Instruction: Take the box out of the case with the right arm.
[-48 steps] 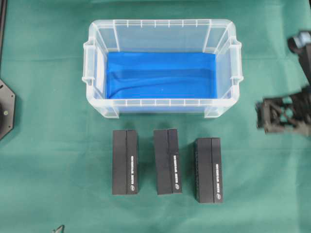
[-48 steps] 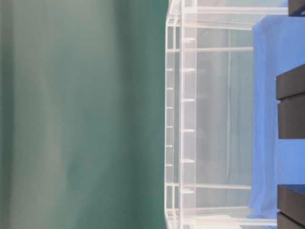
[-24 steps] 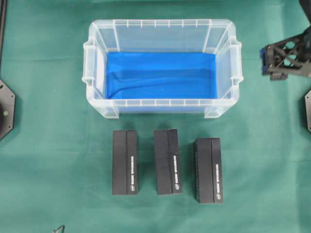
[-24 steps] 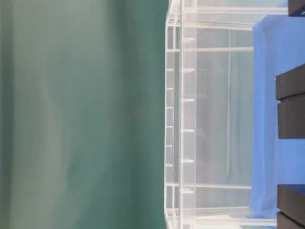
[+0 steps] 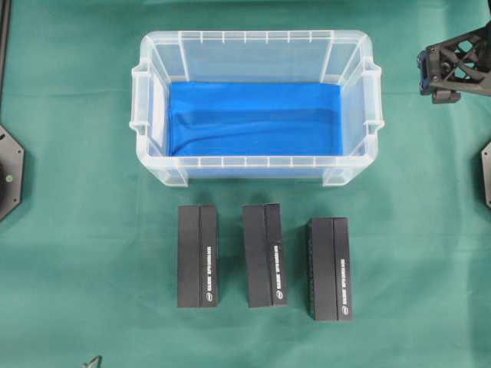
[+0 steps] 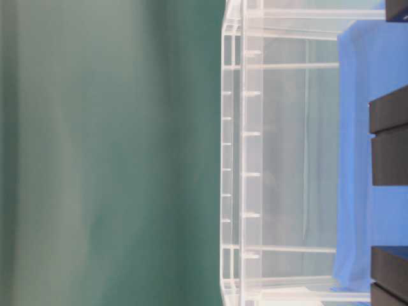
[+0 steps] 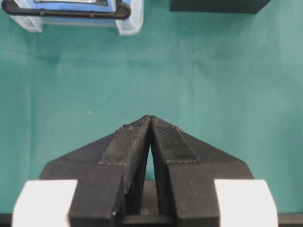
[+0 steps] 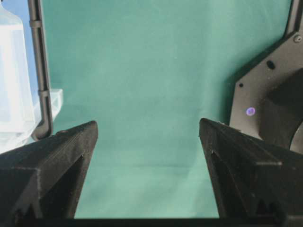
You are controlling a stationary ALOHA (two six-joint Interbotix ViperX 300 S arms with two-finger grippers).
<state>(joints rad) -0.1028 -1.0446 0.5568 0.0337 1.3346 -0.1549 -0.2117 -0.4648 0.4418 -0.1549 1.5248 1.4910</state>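
The clear case (image 5: 253, 36) stands at the back middle and holds only its blue sheet (image 5: 253, 119). Three black boxes lie on the green cloth in front of it: left (image 5: 198, 255), middle (image 5: 264, 254) and right (image 5: 329, 267). My right gripper (image 5: 431, 77) is open and empty, right of the case and level with its handle. In the right wrist view the gripper (image 8: 147, 123) spans bare cloth, with the case (image 8: 14, 85) at the left. My left gripper (image 7: 150, 117) is shut and empty over bare cloth, far from the case corner (image 7: 128, 19).
Black hexagonal arm bases sit at the left edge (image 5: 9, 172) and the right edge (image 5: 486, 172) of the table. The table-level view shows the case wall (image 6: 248, 153) and three boxes (image 6: 389, 137) in front of it.
My right gripper has moved from beside the case's front right corner to the far right, level with the case's handle. The boxes and the case have not moved.
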